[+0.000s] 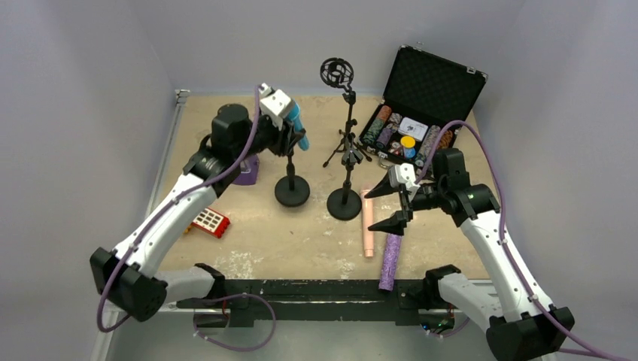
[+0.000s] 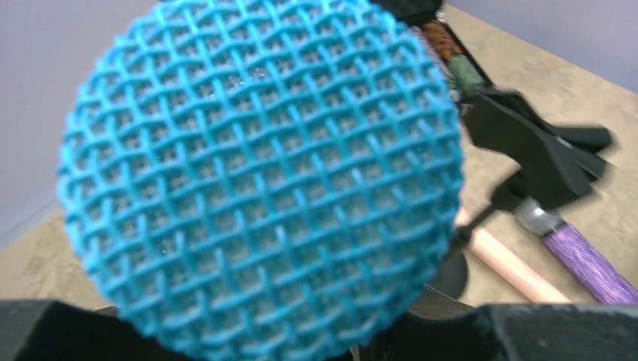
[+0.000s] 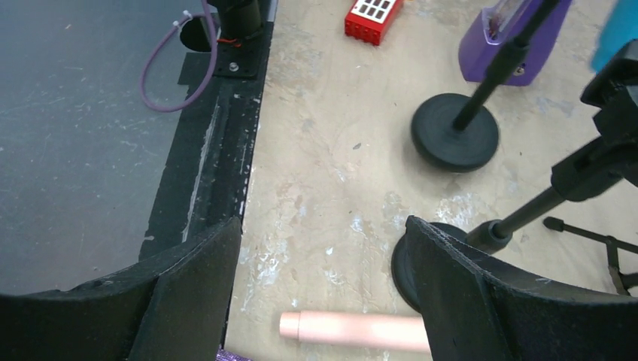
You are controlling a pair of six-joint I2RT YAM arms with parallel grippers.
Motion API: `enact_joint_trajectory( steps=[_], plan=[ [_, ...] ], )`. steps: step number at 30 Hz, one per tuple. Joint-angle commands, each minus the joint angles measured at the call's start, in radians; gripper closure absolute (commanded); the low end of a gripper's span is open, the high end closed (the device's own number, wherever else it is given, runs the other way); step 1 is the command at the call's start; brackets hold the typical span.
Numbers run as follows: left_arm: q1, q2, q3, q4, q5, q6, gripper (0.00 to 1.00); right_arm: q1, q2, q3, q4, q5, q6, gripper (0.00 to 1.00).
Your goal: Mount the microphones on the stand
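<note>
Turquoise microphone [image 2: 259, 173] sits clamped in left pincer [image 1: 290, 137], at stand's [image 1: 291, 171] top.

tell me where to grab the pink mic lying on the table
Grip the pink mic mid-shaft, coming straight down with the fingers across its width. It lies flat and is a plain, even tube there. The stand base crowds its far end and the purple mic its near end.

even soft light; left wrist background blurred.
</note>
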Motion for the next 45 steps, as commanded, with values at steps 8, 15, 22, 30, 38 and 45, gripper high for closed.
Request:
enact_joint_trajectory(
  steps=[8,15,22,30,38,45],
  plan=[
    [0.216,0.415,0.469,0.183,-0.031,0.003,0.77,-0.088,-0.04,-0.035,0.013,-0.073,0.001,0.17],
    [0.265,0.595,0.604,0.228,-0.061,-0.002,0.77,-0.117,-0.038,-0.041,0.013,-0.091,0.0,0.17],
    [0.28,0.628,0.594,0.21,-0.072,-0.005,0.63,-0.131,-0.033,-0.047,0.017,-0.101,0.002,0.17],
    [0.286,0.556,0.522,0.165,-0.121,-0.032,0.14,-0.138,-0.025,-0.049,0.018,-0.096,0.002,0.17],
    [0.287,0.338,0.38,0.092,-0.185,-0.097,0.01,-0.155,-0.034,-0.051,0.022,-0.076,-0.001,0.16],
    [0.287,0.018,0.133,0.028,-0.203,-0.332,0.01,-0.189,-0.053,-0.054,0.032,-0.069,0.008,0.16]
  ],
)
